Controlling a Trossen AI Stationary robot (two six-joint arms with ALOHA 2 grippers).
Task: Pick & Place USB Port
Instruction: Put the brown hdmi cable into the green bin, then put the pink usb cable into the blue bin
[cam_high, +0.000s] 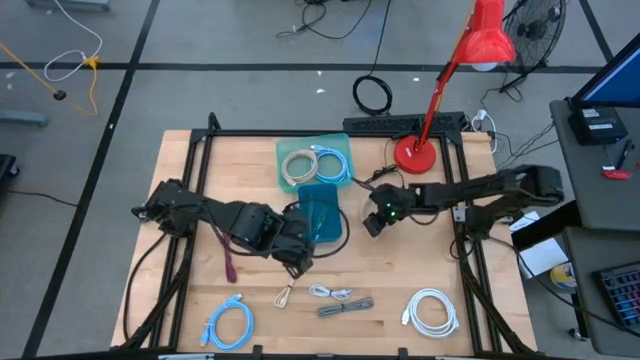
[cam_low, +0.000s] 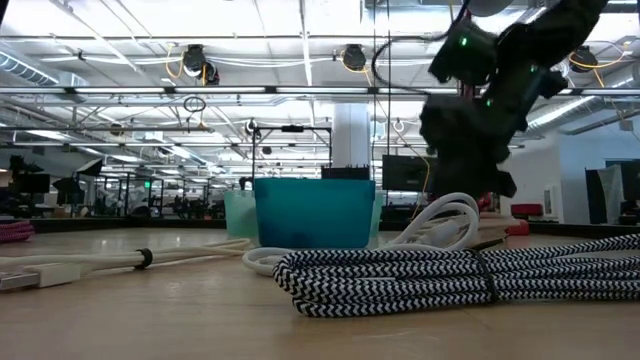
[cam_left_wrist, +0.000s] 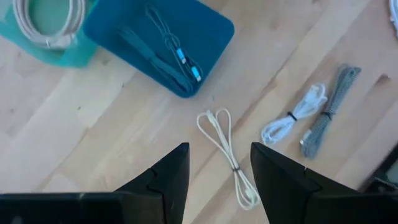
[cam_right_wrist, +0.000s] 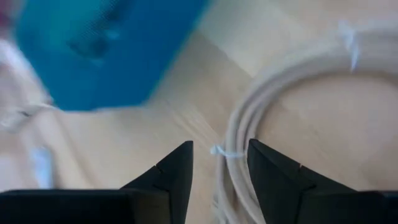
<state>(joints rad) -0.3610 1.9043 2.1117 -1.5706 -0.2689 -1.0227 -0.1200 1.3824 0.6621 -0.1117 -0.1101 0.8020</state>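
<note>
High view shows two teal bins (cam_high: 322, 212), five cable bundles on the table's near side. Left gripper (cam_left_wrist: 219, 171), fingers apart, hovers over the cream looped cable (cam_left_wrist: 225, 149), which lies lengthwise between them; right gripper (cam_high: 372, 222) is parted, empty.

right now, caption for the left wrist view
Left pincer open above a cream cable, blue bin beyond.

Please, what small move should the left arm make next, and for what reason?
Probably lower the left gripper straight down over the thin cream cable bundle on the wooden table and close. Its jaws are open and empty, and in the left wrist view the bundle lies between the fingertips. The dark blue plastic bin, already holding a cable, sits just beyond. The right gripper hovers beside it.
</note>
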